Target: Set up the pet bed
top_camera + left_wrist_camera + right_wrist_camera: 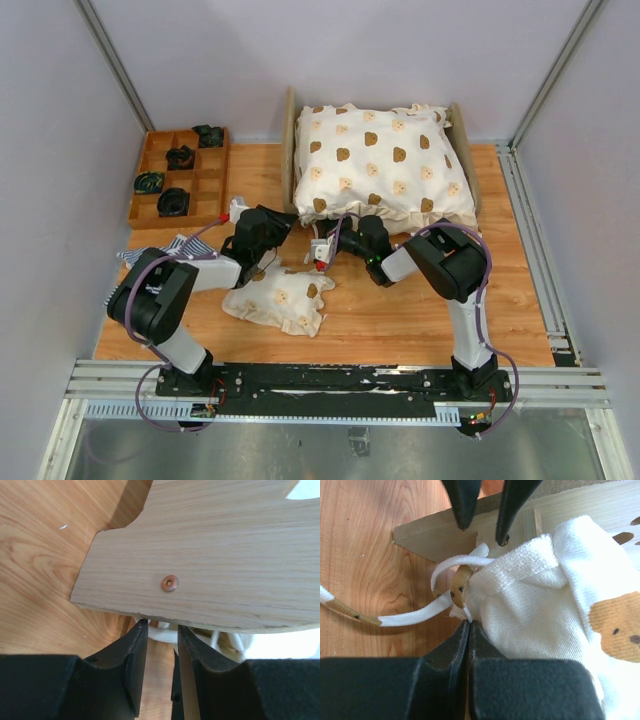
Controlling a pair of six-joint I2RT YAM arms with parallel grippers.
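Top external: pet bed sits back-centre on tabletop, quilt piled on it. Left fingers part-open at its near-left plywood corner. Right fingers closed, pinching quilt hem. Frame looks light and stiff, likely slides; grab the board edge, not fabric.

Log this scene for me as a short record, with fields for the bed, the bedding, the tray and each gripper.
bed frame: plywood, far side of the table, with the quilt heaped on it
pillow: small, bear-print, flat in front of the bed
striped fabric: left, partly under the left arm
tray: far left, black items in some compartments
left gripper: open, tips at the bed frame
right gripper: shut, tips at the quilt's corner beside a white tie
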